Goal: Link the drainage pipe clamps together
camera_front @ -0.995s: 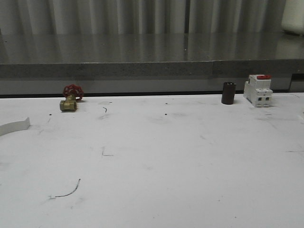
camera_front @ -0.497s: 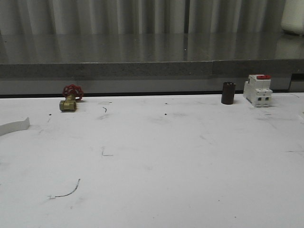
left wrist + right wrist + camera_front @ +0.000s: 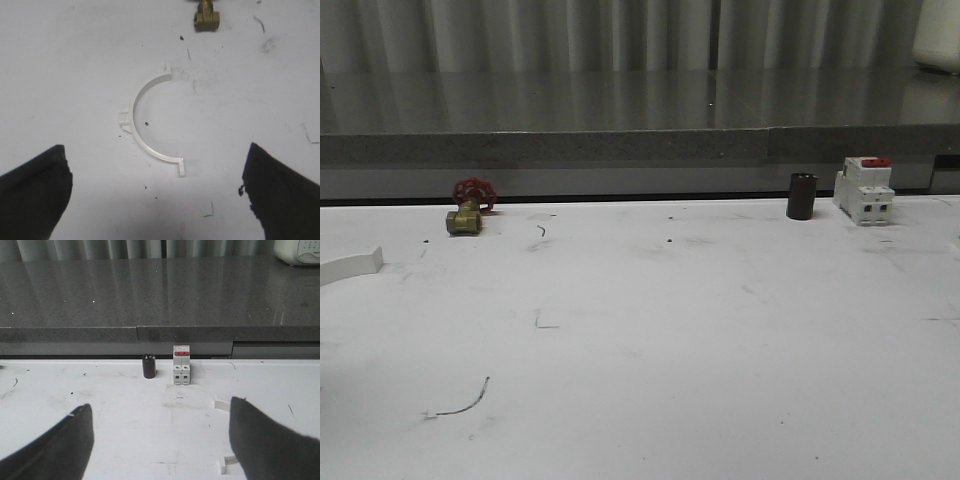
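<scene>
Pre-grasp step judged: one clamp half (image 3: 150,122) lies free on the counter (image 3: 670,330) at its left edge, beneath the spread, empty left end effector (image 3: 155,192); the right end effector (image 3: 160,440), likewise spread and empty, hangs beside the other half (image 3: 222,460); descent and closure are required next.

Front and right wrist views share the breaker (image 3: 863,189)

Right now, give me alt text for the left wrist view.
A white half-ring pipe clamp lies flat on the scuffed white table, centred ahead of the open left end effector, untouched. A brass valve sits beyond it.
</scene>
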